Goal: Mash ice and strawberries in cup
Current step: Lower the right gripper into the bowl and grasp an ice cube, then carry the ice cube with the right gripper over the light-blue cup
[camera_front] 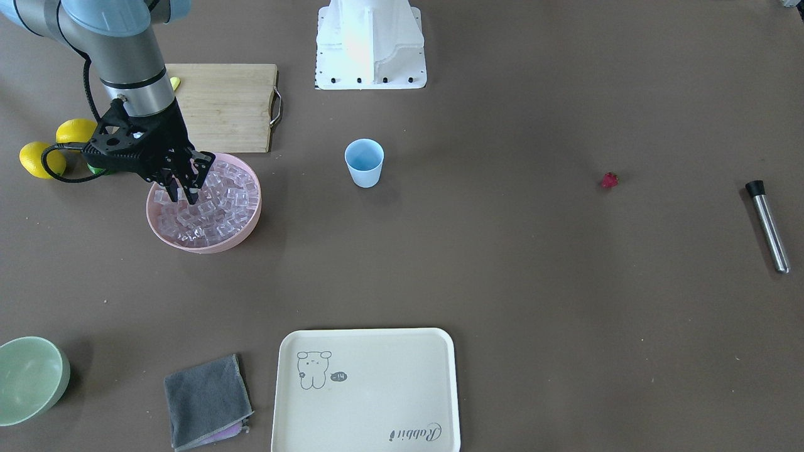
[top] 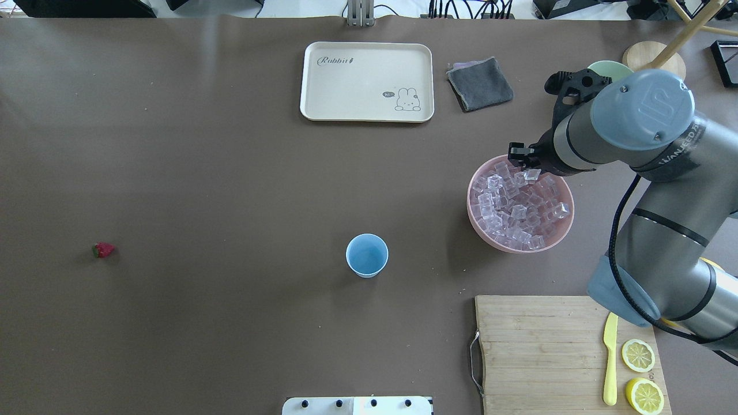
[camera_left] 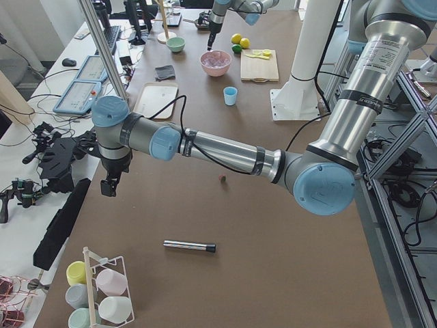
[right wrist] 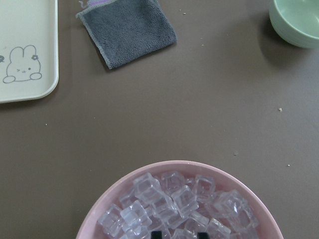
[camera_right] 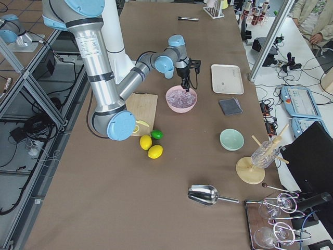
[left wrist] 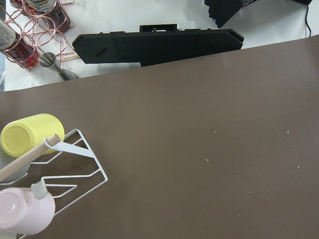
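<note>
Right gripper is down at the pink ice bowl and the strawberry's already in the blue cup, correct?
No. The strawberry lies on the table well away from the cup, which looks empty, per the overhead view. The right gripper is at the pink bowl of ice.

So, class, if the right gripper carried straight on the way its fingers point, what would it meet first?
The ice heaped in the pink bowl. The right gripper points down over it, its tips at or just above the cubes; depth is unclear.
</note>
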Robot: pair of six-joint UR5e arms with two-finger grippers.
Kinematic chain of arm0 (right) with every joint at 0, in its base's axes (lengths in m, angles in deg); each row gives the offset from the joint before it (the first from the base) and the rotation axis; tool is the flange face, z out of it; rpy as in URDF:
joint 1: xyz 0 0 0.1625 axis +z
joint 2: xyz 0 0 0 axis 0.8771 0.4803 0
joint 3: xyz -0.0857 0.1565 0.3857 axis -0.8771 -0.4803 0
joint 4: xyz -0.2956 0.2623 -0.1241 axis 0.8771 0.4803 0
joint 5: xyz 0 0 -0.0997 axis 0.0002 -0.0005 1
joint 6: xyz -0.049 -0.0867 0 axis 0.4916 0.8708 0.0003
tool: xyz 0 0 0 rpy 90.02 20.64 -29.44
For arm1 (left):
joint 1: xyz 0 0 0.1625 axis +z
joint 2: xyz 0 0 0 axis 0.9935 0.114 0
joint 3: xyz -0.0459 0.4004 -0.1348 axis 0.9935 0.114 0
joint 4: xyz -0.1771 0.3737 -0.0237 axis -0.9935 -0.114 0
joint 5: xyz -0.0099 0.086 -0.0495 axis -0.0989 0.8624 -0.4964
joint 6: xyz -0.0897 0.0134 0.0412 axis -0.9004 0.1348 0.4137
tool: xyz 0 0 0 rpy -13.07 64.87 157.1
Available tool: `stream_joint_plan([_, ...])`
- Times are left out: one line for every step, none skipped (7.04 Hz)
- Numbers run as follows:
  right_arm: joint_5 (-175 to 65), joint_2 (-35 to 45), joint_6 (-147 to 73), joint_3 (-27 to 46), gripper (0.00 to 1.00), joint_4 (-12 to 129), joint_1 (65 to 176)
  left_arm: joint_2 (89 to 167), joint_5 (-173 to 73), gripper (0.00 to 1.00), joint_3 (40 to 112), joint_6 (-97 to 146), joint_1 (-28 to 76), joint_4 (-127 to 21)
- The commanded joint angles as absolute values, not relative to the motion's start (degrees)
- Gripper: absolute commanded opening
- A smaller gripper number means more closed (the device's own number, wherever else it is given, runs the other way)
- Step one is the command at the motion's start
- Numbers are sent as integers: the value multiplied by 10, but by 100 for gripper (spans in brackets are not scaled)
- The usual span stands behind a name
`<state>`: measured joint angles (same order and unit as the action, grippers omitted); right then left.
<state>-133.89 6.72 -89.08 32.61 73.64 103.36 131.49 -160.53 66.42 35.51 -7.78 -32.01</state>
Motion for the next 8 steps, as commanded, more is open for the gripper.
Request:
stream_joint_plan([-1338,46,-892,330,0,736,1037,1319,-1606,98,665,355,-78,-320])
stream_joint_plan([-1337,39,-892,333,0,735,1036,1319,-1606,98,665,355,-78,-320])
stream_joint_plan([-1337,24,-892,335,0,735,1036,1319,-1606,98,665,355,-78,-320])
stream_joint_plan([-1336,14,-892,335,0,734,1036,1319,-1609,98,665,355,-78,-320])
stream_joint_plan([-1336,-2,-893,336,0,734,1036,1318,-1614,98,665,355,-78,-320])
stream_joint_plan([-1336,-14,-893,340,0,733,1034,1319,-1617,98,665,354,-78,-320])
stream_joint_plan([-1336,-27,-893,341,0,733,1030,1319,-1617,98,665,354,-78,-320])
stream_joint_plan([-1335,-40,-892,341,0,731,1019,1318,-1617,98,665,354,-78,-320])
